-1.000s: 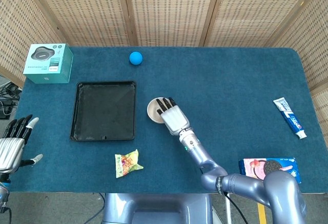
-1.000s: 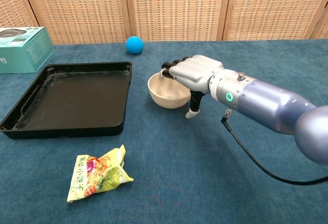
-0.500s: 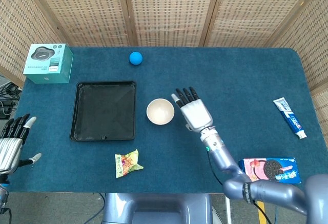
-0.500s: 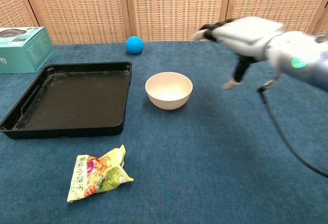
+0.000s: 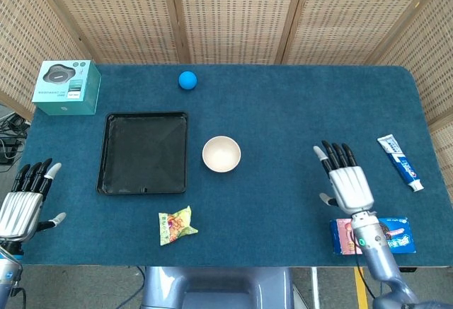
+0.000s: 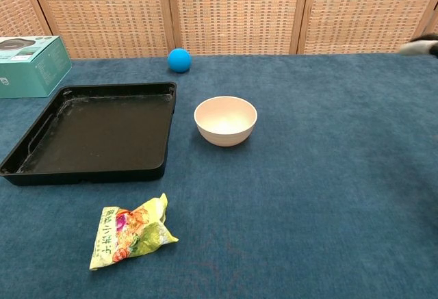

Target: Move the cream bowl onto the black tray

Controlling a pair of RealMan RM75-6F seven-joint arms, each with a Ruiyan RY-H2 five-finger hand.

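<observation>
Cream bowl (image 5: pixel 221 154) stands upright on the blue bench (image 5: pixel 283 111), just right of the black tray (image 5: pixel 144 153), a narrow strip of bench between them. Not yet on the tray; nothing touches it.

Handling (judgement): rigid, smooth-walled, likely light; probably slippery under hard fingers and could chip if dropped. Best hold looks like the rim, thumb outside and fingers inside, or a cupped hold round the wall. Short carry leftward, lifted over the tray's raised lip.

Right hand (image 5: pixel 348 184): well right of the bowl, released, fingers spread, holding nothing. Left hand (image 5: pixel 24 204): near left corner, off the tray, fingers apart, also empty.

Head view only: both hands in full, cookie pack (image 5: pixel 371 234), toothpaste tube (image 5: pixel 400 161). Chest view only: bowl depth and wall profile (image 6: pixel 225 120), tray lip height (image 6: pixel 96 131); at its right edge just a blurred sliver, likely the right hand.

Both views: blue ball (image 5: pixel 187 79), teal box (image 5: pixel 66 87), snack packet (image 5: pixel 176 224).
</observation>
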